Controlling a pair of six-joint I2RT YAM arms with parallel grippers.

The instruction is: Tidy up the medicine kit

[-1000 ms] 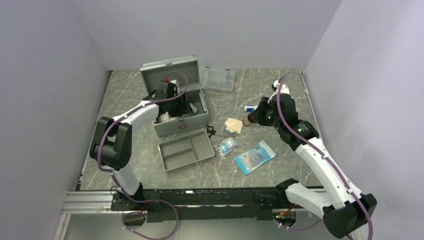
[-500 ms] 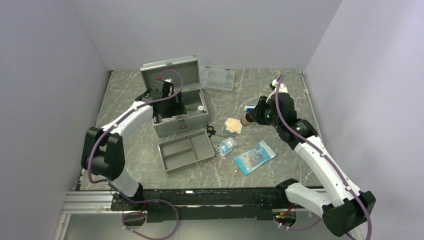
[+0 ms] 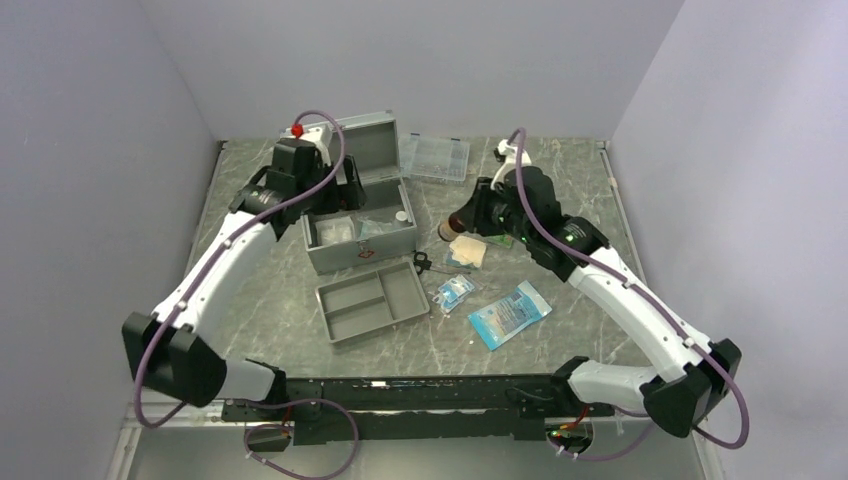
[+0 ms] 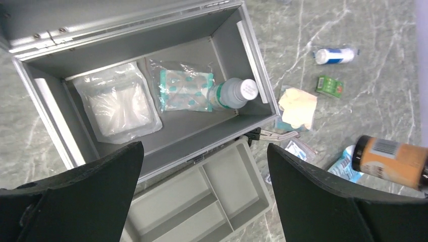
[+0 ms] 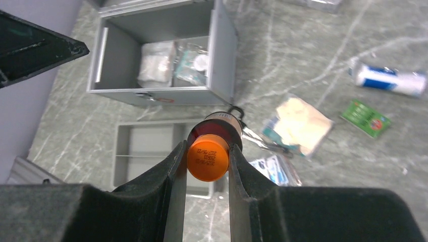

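Observation:
The medicine kit (image 3: 362, 250) is a grey metal box standing with its lid up at the back left. Inside the kit (image 4: 224, 45) lie a white gauze packet (image 4: 118, 103), a teal-printed packet (image 4: 184, 91) and a clear bottle with a white cap (image 4: 232, 93). My left gripper (image 3: 343, 193) hangs above the box; in the wrist view the left gripper (image 4: 203, 146) is open and holds nothing. My right gripper (image 3: 472, 215) is shut on a brown bottle with an orange cap (image 3: 453, 223), held in the air just right of the kit. The right gripper (image 5: 207, 147) clamps the bottle (image 5: 222, 126) by its cap.
A shallow grey divided tray (image 3: 372, 300) lies in front of the kit. Scissors (image 3: 428, 263), a tan pad (image 3: 467, 250), a small packet (image 3: 453, 292) and a blue packet (image 3: 510, 312) lie to its right. A clear compartment case (image 3: 435, 157) sits at the back. A white-blue roll (image 4: 335, 54) and a green box (image 4: 329, 85) lie further right.
My left gripper has lifted out of the kit and opened wide. My right arm has carried the brown bottle leftward, closer to the kit.

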